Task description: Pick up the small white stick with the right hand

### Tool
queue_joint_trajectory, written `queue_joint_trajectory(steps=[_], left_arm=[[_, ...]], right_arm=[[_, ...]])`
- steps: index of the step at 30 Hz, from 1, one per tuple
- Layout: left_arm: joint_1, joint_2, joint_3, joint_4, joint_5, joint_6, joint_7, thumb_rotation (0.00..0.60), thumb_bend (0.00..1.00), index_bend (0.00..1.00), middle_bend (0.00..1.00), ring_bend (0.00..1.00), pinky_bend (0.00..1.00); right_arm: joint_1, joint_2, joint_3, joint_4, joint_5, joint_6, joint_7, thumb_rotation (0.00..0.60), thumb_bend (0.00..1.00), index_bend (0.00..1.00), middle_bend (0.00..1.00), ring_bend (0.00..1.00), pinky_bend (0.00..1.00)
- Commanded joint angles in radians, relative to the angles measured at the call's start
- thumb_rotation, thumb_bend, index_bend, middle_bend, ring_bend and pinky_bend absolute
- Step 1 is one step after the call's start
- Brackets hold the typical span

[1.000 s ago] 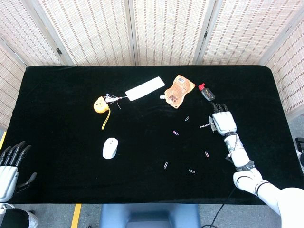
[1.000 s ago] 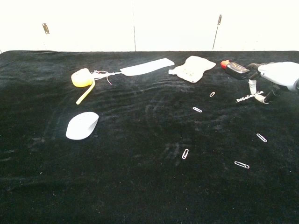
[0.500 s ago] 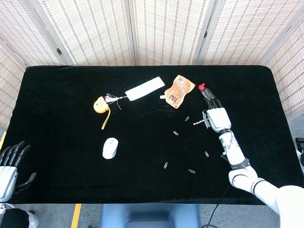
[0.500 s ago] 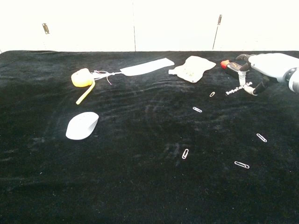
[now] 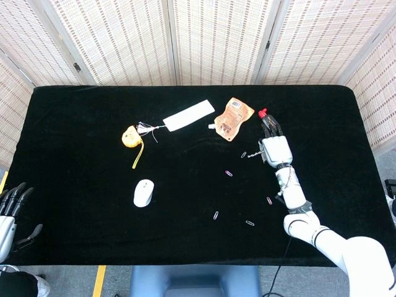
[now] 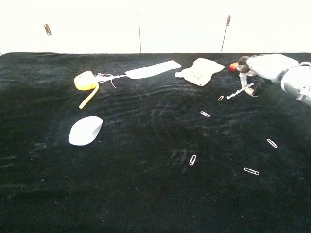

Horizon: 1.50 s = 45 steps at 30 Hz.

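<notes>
The small white stick point(image 6: 239, 91) is thin and knobbly, and it juts out to the left of my right hand point(image 6: 266, 67), which pinches its right end. The stick point(image 5: 253, 154) hangs just above the black cloth, near a paper clip point(image 6: 220, 97). In the head view my right hand point(image 5: 273, 148) lies right of centre, fingers pointing to the far side, over the black end of a red-capped item point(image 5: 264, 114). At the bottom left edge my left hand point(image 5: 10, 212) rests off the table with fingers apart, holding nothing.
An orange pouch point(image 5: 234, 117), a flat white strip point(image 5: 187, 115) and a yellow tape measure point(image 5: 130, 136) lie across the far half. A white mouse point(image 5: 143, 192) sits left of centre. Several paper clips point(image 5: 229, 173) are scattered near my right arm.
My right hand has carried the stick leftward and toward the far side, now reaching the red-capped item. The left hand has barely moved at the frame edge.
</notes>
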Motion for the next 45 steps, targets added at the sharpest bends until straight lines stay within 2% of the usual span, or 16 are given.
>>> queue_joint_trajectory(steps=[1,15,28,45], left_arm=[[0.004,0.004,-0.002,0.006,-0.001,0.008,-0.01,0.6,0.37,0.0,0.0,0.0,0.0],[0.004,0.006,0.0,0.011,0.003,0.007,-0.028,0.6,0.37,0.0,0.0,0.0,0.0],[-0.006,-0.006,-0.003,0.005,-0.005,-0.015,0.008,0.6,0.37,0.0,0.0,0.0,0.0],[0.003,0.005,-0.004,0.013,-0.003,0.005,-0.028,0.6,0.37,0.0,0.0,0.0,0.0]], right_arm=[[0.025,-0.043,0.005,0.057,0.016,-0.023,-0.016,0.6,0.49,0.69,0.07,0.04,0.0],[0.053,-0.087,0.012,0.123,-0.008,-0.032,0.051,0.6,0.49,0.69,0.07,0.04,0.0],[0.021,-0.018,-0.005,-0.034,-0.066,0.055,0.089,0.6,0.49,0.7,0.08,0.04,0.0],[0.033,-0.016,-0.014,-0.158,-0.064,0.083,0.008,0.6,0.49,0.71,0.09,0.04,0.0]])
